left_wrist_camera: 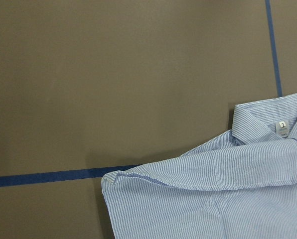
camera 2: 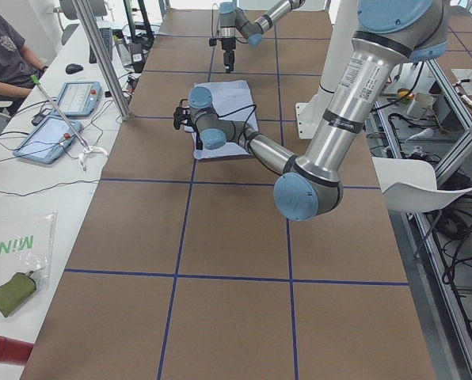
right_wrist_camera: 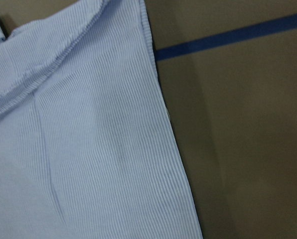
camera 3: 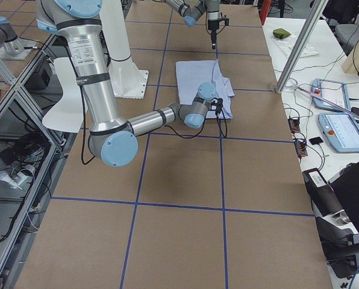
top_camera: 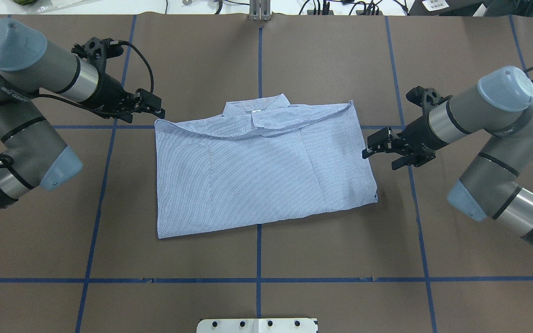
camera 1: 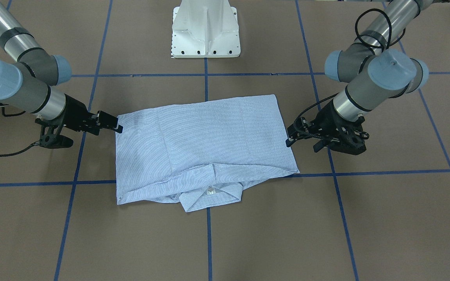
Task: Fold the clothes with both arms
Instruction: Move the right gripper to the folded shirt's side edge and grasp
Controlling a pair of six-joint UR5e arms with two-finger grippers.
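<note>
**Overhead exterior: folded shirt, tag print too small to read**

Shows shirt [top_camera: 257, 175] folded flat into a rectangle on the table [top_camera: 340, 240], collar [top_camera: 255, 105] on the side away from the white pedestal base [top_camera: 257, 325]. Bears a small white tag [left_wrist_camera: 282, 128] inside the collar, print unreadable. Puts left end effector [top_camera: 159, 111] just off the shirt's collar-side corner and right end effector [top_camera: 367, 151] just beside the opposite edge. Shows both open. Has broad table surface on every side of the shirt, crossed by blue tape lines [top_camera: 102, 185].
</note>
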